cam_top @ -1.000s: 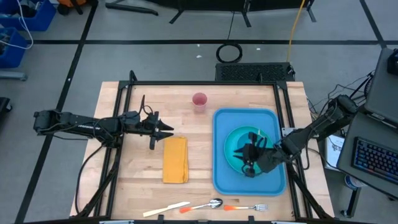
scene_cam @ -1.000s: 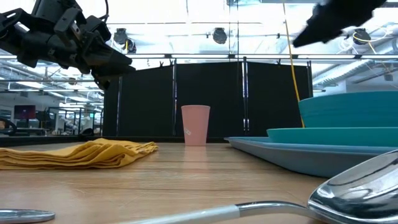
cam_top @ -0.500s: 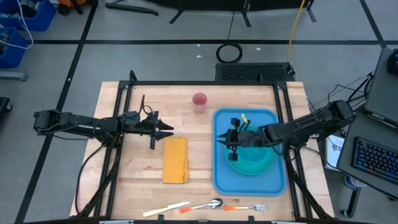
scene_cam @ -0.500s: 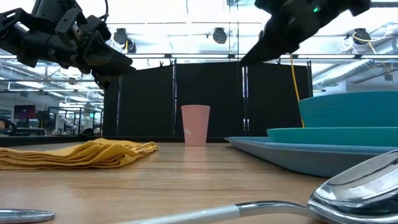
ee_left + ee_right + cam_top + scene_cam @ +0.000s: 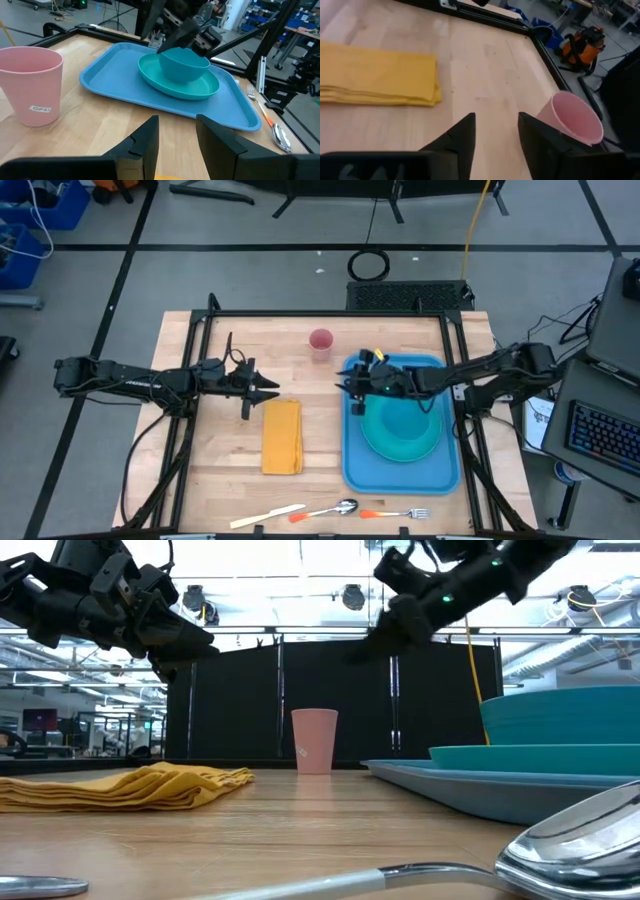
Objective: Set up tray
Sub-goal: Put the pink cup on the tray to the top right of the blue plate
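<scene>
The blue tray lies on the right half of the wooden table. On it sits a turquoise plate with a turquoise bowl in it. My right gripper hovers open and holding nothing above the tray's far left corner, pointing toward the pink cup, which stands upright on the table. My left gripper waits open in the air left of centre, just beyond the far end of the folded yellow napkin. The napkin lies flat on the table.
A knife, a spoon and a fork lie in a row along the table's near edge. A black frame runs around the table top. Bare wood shows between the napkin and the tray.
My right gripper has swung from above the plate and bowl, over the tray's middle, across the tray toward its far left corner and the pink cup, turning as it went. The plate and bowl stay on the tray.
</scene>
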Robot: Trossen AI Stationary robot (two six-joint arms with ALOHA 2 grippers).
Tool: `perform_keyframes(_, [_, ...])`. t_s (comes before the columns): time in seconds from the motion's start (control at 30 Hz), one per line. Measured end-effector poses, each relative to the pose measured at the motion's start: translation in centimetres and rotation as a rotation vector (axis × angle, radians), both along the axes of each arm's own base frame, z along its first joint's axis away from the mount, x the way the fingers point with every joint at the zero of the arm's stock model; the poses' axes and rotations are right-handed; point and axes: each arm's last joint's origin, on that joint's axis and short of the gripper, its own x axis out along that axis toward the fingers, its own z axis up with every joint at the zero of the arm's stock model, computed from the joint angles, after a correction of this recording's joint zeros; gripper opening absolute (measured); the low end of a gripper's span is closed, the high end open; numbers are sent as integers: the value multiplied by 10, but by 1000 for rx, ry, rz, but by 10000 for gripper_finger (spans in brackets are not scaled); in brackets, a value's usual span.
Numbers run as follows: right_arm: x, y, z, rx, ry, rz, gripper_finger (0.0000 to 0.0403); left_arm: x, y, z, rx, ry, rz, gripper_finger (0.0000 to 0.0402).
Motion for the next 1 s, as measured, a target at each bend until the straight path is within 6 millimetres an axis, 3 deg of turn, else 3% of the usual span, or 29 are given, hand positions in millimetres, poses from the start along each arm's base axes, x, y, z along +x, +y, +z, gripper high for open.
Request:
perform_keyframes(0.27, [50,-24,18,-20,118,-52,164,0,1,0,21,-2,21,134])
perform_keyframes(0.43, [70,-50,23,1,283,-108,161,0,1,1,29,-6,25,134])
perform_keyframes(0.53, [79,-66,26,54,284,-103,161,0,1,1,35,-11,25,134])
perform_keyframes(0.73, [83,-92,27,118,309,-120,159,0,3,2,56,-18,28,134])
perform_keyframes(1.0, [76,-111,24,166,336,-118,159,0,9,4,75,-38,64,134])
